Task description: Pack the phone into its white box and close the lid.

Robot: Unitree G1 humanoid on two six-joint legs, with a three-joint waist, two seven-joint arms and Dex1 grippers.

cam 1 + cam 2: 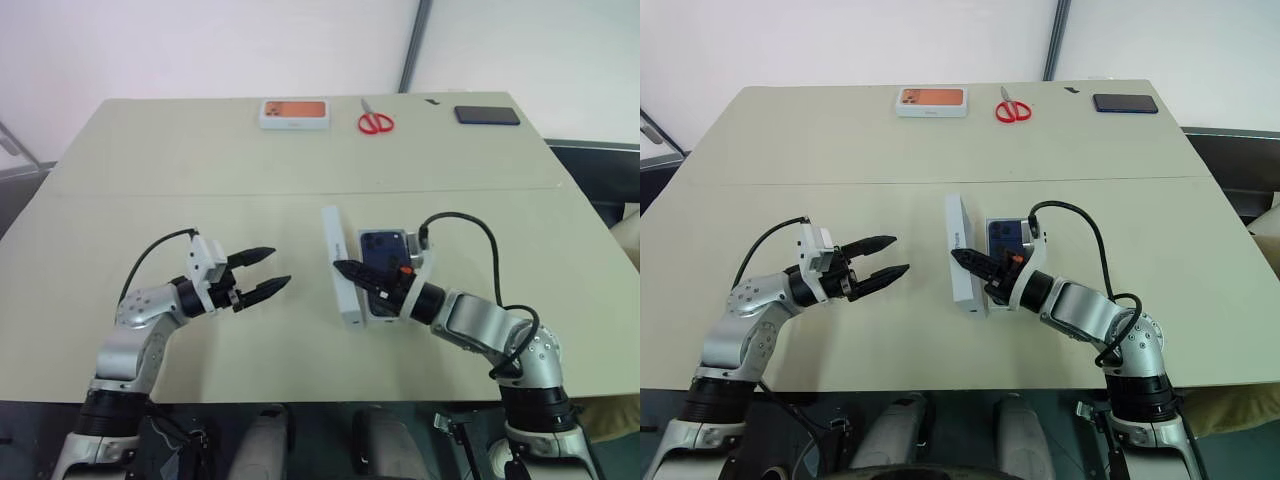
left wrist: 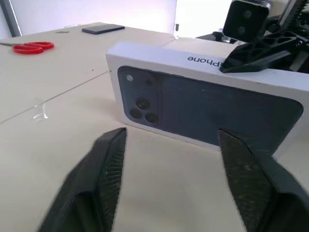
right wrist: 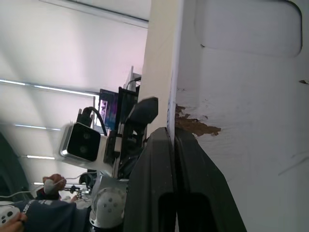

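2 end effectors — lid (image 1: 337, 262) upright, phone (image 1: 384, 249) boxed

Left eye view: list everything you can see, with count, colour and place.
table: one, beige, under everything
box picturing an orange phone: one, white, far edge
scissors: one, red handles, far edge
black phone: one, far right
lid: one, white, standing on its long edge, centre
phone: one, navy, lying in the white box
white box: one, right of the lid
left gripper: black, open, left of the lid
right gripper: black, shut on the lid's wall
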